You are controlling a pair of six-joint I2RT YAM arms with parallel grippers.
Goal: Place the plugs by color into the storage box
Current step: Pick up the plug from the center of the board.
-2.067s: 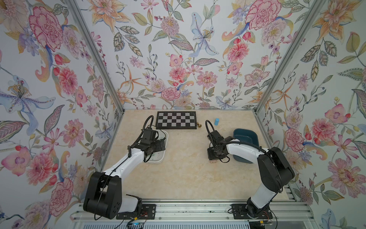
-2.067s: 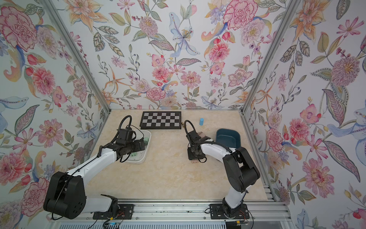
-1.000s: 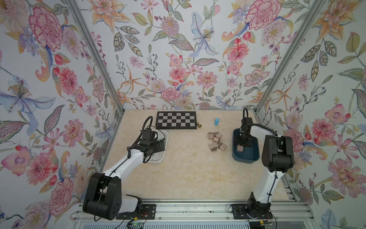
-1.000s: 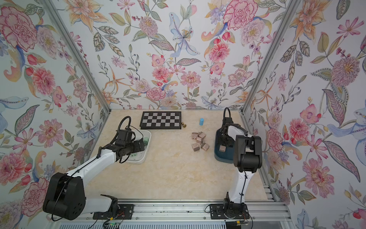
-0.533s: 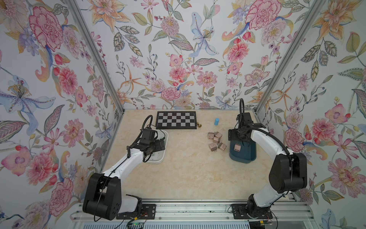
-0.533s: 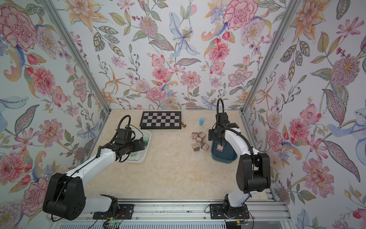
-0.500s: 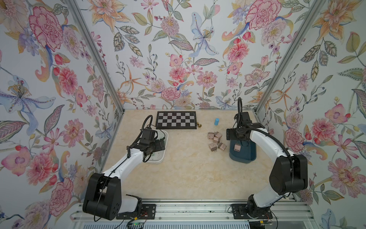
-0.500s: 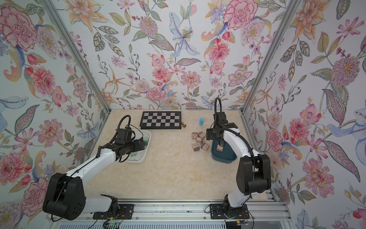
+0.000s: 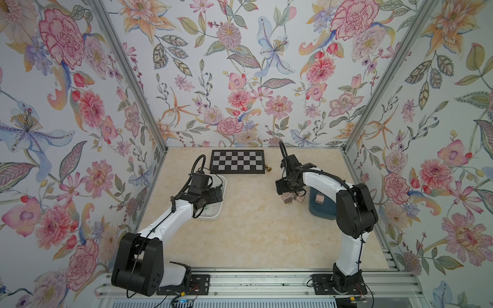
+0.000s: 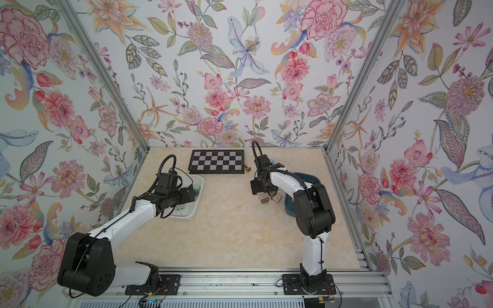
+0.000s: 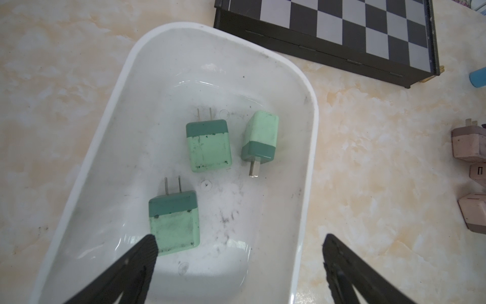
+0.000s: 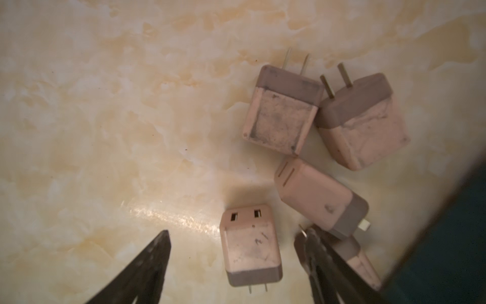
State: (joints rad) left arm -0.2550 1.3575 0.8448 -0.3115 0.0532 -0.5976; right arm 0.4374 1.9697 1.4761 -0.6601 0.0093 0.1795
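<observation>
left jaws: spread above white tray [image 11: 157,100], bench [image 9: 253,226] left side; three green plugs [image 11: 209,147] laid inside it | right jaws: spread, nothing pinched, one pink plug [image 12: 251,247] lain between them; other pink plugs [image 12: 284,115] clustered just left of blue box [image 9: 322,210]; another plug [image 9: 319,198] seen inside it

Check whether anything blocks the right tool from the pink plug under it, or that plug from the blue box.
Nothing blocks the right tool from the plug; it lies between the open jaws. Toward the blue box, another plug lies partly under one finger; a sideways push would hit it, a lift likely clears it.
</observation>
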